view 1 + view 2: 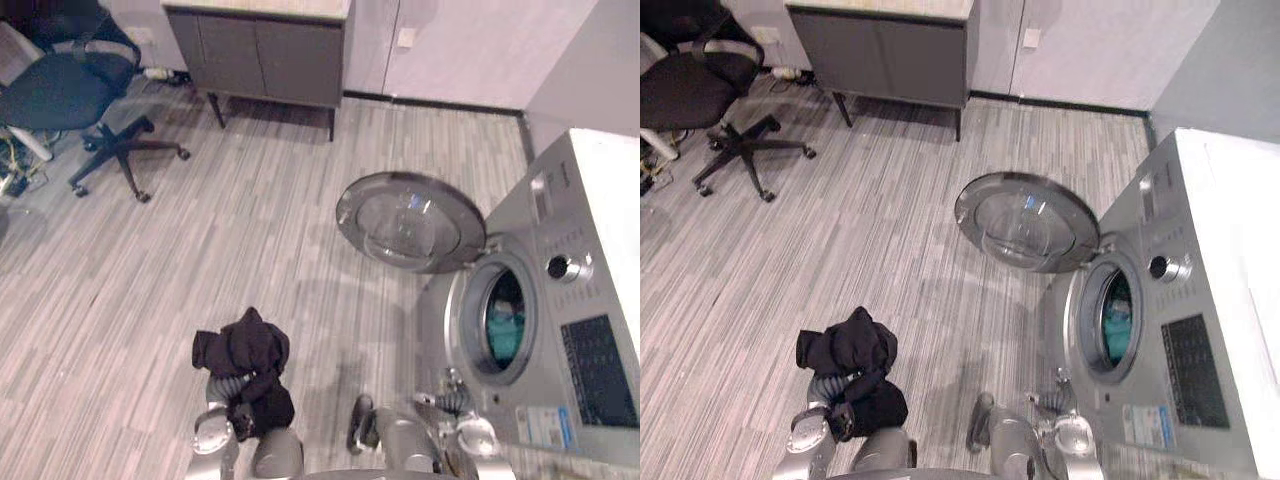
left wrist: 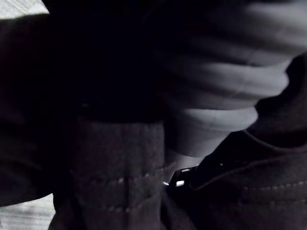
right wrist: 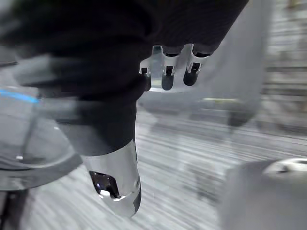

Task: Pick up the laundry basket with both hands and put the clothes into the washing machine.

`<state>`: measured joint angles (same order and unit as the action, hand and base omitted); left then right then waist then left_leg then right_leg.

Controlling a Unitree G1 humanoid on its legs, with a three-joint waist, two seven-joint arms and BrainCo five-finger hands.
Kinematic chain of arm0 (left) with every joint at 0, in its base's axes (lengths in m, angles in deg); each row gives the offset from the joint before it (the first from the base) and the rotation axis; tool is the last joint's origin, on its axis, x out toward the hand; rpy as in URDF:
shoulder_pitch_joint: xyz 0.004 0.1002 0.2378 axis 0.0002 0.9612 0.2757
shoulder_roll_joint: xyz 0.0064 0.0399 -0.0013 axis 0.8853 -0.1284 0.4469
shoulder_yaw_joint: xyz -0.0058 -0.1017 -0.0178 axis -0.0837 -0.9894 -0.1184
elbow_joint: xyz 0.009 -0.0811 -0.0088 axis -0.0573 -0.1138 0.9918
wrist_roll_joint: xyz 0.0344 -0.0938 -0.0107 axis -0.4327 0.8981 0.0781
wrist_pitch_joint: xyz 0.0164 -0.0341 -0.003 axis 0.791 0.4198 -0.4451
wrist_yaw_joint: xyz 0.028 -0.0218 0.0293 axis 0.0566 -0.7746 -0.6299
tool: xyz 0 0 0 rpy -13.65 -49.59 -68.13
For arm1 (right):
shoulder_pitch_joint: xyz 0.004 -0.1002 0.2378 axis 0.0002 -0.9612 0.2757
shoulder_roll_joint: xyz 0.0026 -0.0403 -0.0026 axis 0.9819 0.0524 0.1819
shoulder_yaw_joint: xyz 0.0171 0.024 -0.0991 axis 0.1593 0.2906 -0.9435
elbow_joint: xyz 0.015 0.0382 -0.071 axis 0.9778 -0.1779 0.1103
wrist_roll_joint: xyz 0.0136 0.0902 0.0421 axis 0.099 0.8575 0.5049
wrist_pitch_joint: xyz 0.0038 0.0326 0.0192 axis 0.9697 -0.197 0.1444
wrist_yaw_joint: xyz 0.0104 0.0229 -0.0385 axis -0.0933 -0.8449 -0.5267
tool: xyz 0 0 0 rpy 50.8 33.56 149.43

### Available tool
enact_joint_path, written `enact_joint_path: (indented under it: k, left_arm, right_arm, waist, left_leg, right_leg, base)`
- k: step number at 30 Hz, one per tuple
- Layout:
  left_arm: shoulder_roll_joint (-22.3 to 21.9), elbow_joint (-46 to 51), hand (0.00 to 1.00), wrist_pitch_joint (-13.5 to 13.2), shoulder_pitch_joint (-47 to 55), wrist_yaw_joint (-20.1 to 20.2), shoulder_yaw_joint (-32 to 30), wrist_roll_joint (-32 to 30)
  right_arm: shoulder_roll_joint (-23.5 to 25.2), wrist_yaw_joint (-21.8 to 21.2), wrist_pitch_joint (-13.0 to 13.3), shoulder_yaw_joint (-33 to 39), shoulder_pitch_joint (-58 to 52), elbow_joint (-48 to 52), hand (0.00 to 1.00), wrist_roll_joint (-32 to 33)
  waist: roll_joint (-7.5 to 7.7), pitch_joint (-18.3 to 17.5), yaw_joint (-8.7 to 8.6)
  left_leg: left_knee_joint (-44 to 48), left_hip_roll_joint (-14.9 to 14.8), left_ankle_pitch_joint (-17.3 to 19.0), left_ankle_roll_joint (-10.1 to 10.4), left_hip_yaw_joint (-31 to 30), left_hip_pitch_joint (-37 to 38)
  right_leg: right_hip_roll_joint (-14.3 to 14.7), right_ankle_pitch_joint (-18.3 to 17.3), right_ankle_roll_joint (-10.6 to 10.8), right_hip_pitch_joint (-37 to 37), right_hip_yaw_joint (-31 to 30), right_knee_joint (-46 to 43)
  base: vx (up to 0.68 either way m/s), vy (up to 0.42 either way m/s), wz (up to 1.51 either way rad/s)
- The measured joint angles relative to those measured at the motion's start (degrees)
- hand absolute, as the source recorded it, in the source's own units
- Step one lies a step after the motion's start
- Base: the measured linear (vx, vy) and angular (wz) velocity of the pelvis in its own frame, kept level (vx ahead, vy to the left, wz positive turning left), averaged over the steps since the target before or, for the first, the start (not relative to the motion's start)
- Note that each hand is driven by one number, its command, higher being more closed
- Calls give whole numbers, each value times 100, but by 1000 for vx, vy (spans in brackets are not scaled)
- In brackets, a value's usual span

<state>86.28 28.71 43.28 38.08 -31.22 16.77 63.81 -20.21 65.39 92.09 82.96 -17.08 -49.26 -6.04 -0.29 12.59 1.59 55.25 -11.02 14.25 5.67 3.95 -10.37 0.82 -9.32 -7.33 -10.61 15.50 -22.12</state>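
A black garment hangs bunched over my left hand at the lower left, above the floor. In the left wrist view the dark cloth lies right against the hand, whose pale fingers curl round it. The washing machine stands at the right with its round door swung open to the left. Teal cloth lies inside the drum. My right hand hangs low in front of the machine, below the drum opening; its fingers and thumb are relaxed and hold nothing.
A dark office chair on castors stands at the far left. A grey cabinet on thin legs is against the back wall. Striped wood floor stretches between them and the machine.
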Motion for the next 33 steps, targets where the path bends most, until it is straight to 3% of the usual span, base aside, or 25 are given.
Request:
enact_joint_path:
  k: [1,3,6,8,9,10,11,12,14,15,16,17,18,19,21,24,25,26,28,29,30,31,33]
  left_arm:
    - [-20,2,100,24,-30,30,56,-12]
    - [-96,165,100,20,-35,125,99,-37]
    - [-114,323,100,14,-64,134,159,-115]
    - [-120,320,100,10,-63,121,195,-149]
    - [-137,318,100,6,-51,118,247,-184]
    - [-207,300,100,5,7,130,268,-230]
    - [-226,254,100,5,3,132,267,-233]
    - [-187,153,100,19,1,134,269,-240]
    - [-163,140,100,30,-23,130,259,-241]
    - [-146,153,100,30,-14,126,252,-240]
    - [-44,173,100,30,-4,125,269,-234]
    - [-4,192,100,30,-10,125,272,-233]
    - [115,223,100,29,-74,128,278,-229]
    - [209,219,100,29,-157,128,281,-226]
    - [360,128,100,22,-274,125,217,-221]
    - [501,-57,100,24,-440,119,187,-219]
    - [428,-61,100,26,-438,131,122,-221]
    - [395,-61,100,27,-429,133,101,-221]
    - [261,-56,100,50,-260,131,-57,-220]
    - [167,-53,100,55,-118,132,-75,-219]
    - [140,-53,100,59,-56,134,-37,-219]
    - [86,-48,100,58,-53,147,62,-219]
    - [33,-45,100,60,-66,145,135,-218]
  right_arm:
    - [36,11,15,4,13,84,0,2]
    - [31,20,17,7,35,180,0,2]
    - [30,50,4,7,42,209,0,0]
    - [55,137,-7,4,-1,235,0,-8]
    - [44,143,-8,8,-40,252,0,-16]
    - [15,141,-14,15,-89,250,0,-26]
    - [52,143,-29,15,-95,236,0,-26]
    - [185,140,-36,8,-192,288,0,-26]
    - [305,133,-38,-7,-470,387,0,-26]
    - [330,131,-42,-17,-489,407,0,-26]
    - [358,133,-44,-43,-411,398,0,-27]
    - [363,133,-44,-55,-374,385,0,-27]
    - [372,133,-31,-82,-260,291,0,-28]
    - [371,132,-25,-84,-169,153,0,-30]
    - [316,130,-26,-104,43,-291,0,-74]
    - [104,130,-35,-101,261,-729,0,-80]
    - [-4,134,-42,-97,232,-755,0,-79]
    - [-12,132,-44,-99,235,-756,0,-79]
    - [-40,134,-45,-108,229,-731,0,-76]
    - [-86,145,-35,-105,224,-684,0,-68]
    - [-111,153,-38,-99,244,-678,0,-65]
    - [-118,165,-42,-100,322,-668,0,-58]
    - [-130,226,-69,2,406,-675,0,-20]
  waist:
    - [97,-18,97]
    - [184,5,119]
    - [181,1,252]
    - [168,-8,243]
    - [87,-50,251]
    - [-33,-119,253]
    - [22,-122,263]
    - [205,-191,197]
    - [390,-285,224]
    - [384,-282,273]
    - [467,-331,383]
    - [460,-328,373]
    - [419,-305,294]
    - [499,-356,152]
    - [435,-319,88]
    - [428,-328,23]
    - [325,-262,-47]
    - [314,-253,-51]
    - [203,-186,-11]
    - [76,-133,100]
    - [88,-124,198]
    - [112,-108,254]
    - [72,-83,243]
  left_leg:
    - [35,-18,100,-155,213,-228]
    - [-539,50,252,-220,303,-535]
    - [-1805,268,236,-194,-267,-808]
    - [-2436,425,163,-133,-768,-773]
    - [-2757,385,45,-43,-893,-731]
    - [-2889,278,-422,-50,-875,-643]
    - [-2779,280,-452,-75,-806,-621]
    - [-2787,335,-334,-148,-473,-539]
    - [-2822,359,-180,-325,128,-328]
    - [-2859,302,-106,-373,508,-164]
    - [-3019,249,-27,-406,1105,145]
    - [-3061,225,-8,-408,1281,222]
    - [-3159,211,20,-423,1511,322]
    - [-3216,183,33,-442,1636,351]
    - [-3343,119,26,-435,1960,494]
    - [-3625,83,-39,-333,2258,694]
    - [-3456,-47,-54,-307,2312,710]
    - [-3384,-76,-54,-307,2314,704]
    - [-2161,-469,-67,-326,2263,606]
    - [-1146,-713,-327,-659,1926,417]
    - [-520,-671,-450,-697,1440,35]
    - [-534,-445,-41,-528,964,-241]
    - [-1151,-10,253,-344,182,-478]
  right_leg:
    - [41,-6,-10,218,-162,149]
    - [55,-5,-8,477,-371,381]
    - [163,-7,-5,615,-933,459]
    - [218,-133,208,700,-1297,415]
    - [316,-231,356,700,-1531,367]
    - [453,-472,533,591,-1856,199]
    - [433,-542,602,543,-1974,68]
    - [280,-675,740,491,-2207,-91]
    - [132,-729,883,368,-2516,-176]
    - [28,-687,964,304,-2425,-209]
    - [-291,-580,1117,173,-1839,-264]
    - [-412,-547,1160,93,-1490,-279]
    - [-722,-486,1158,14,-454,-246]
    - [-882,-362,957,24,201,-180]
    - [-966,-231,826,7,723,-61]
    - [-764,-122,792,-7,605,221]
    - [-642,-67,778,103,589,381]
    - [-626,-67,778,125,590,393]
    - [-432,-34,718,418,502,440]
    - [-275,-73,626,650,303,474]
    - [-286,-104,578,765,-18,563]
    - [-282,-105,576,722,-287,611]
    - [-285,-99,585,703,-643,605]
  base:
    - [511,-156,-60]
    - [374,-89,-62]
    - [267,52,-105]
    - [265,168,-124]
    - [237,305,-152]
    - [174,312,-156]
    - [210,378,-135]
    - [158,274,-117]
    - [133,242,-126]
    - [107,274,-190]
    - [81,225,-195]
    - [57,192,-187]
    - [21,79,-91]
    - [56,85,-86]
    - [84,13,-81]
    - [146,-73,-67]
    - [80,-67,-33]
    - [159,-132,-59]
    - [155,-135,-96]
    - [167,-48,-141]
    - [192,6,-160]
    - [163,75,-123]
    - [132,112,-104]
